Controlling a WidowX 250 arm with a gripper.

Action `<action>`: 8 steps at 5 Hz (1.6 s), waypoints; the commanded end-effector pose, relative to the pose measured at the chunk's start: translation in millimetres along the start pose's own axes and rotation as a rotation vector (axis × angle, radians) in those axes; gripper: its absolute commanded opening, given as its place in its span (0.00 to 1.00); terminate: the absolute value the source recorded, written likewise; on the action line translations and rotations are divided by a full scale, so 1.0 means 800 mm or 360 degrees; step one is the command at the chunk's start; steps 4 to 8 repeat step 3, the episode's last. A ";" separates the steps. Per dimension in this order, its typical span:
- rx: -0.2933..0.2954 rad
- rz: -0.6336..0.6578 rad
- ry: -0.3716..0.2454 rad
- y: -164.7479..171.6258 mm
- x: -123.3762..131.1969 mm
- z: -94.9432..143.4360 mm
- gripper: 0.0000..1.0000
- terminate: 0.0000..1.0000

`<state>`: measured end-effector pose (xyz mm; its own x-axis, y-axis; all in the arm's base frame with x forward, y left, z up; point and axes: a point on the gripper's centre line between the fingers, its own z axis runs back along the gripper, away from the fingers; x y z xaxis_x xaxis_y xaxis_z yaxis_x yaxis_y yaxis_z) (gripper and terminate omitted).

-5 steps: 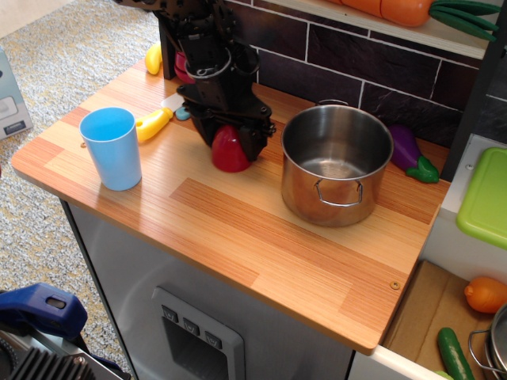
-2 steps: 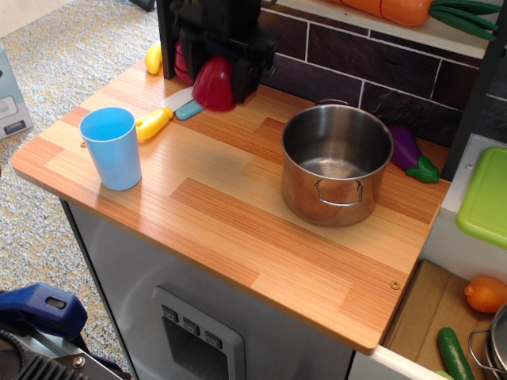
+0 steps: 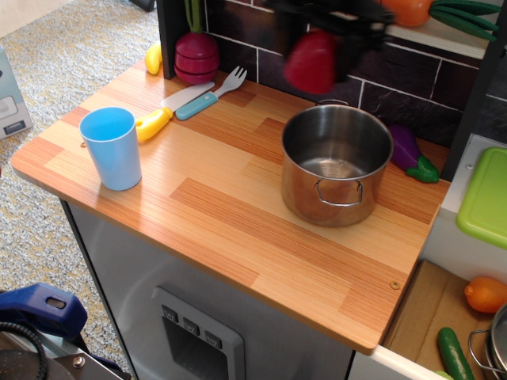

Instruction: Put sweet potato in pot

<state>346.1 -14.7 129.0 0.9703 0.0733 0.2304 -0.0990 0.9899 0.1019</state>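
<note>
The sweet potato (image 3: 311,62), a glossy red dome, hangs blurred in the air near the top of the view, just above the far-left rim of the pot. My black gripper (image 3: 329,24) is shut on its top and is motion-blurred. The pot (image 3: 336,163), shiny steel with two loop handles, stands empty at the right of the wooden counter (image 3: 214,214).
A light blue cup (image 3: 112,146) stands at the left. A yellow-handled knife (image 3: 162,113), a teal fork (image 3: 210,95) and a magenta radish (image 3: 196,55) lie at the back left. A purple eggplant (image 3: 412,153) lies behind the pot. A green lid (image 3: 485,198) is at the right.
My gripper lifted the sweet potato off the counter, then carried it up and right from the back left to above the pot's rim. The radish, knife and fork are now uncovered.
</note>
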 end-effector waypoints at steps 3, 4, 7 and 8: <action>-0.0055 0.0024 -0.0083 -0.030 0.010 0.008 1.00 1.00; -0.0055 0.0024 -0.0083 -0.030 0.010 0.008 1.00 1.00; -0.0055 0.0024 -0.0083 -0.030 0.010 0.008 1.00 1.00; -0.0055 0.0024 -0.0083 -0.030 0.010 0.008 1.00 1.00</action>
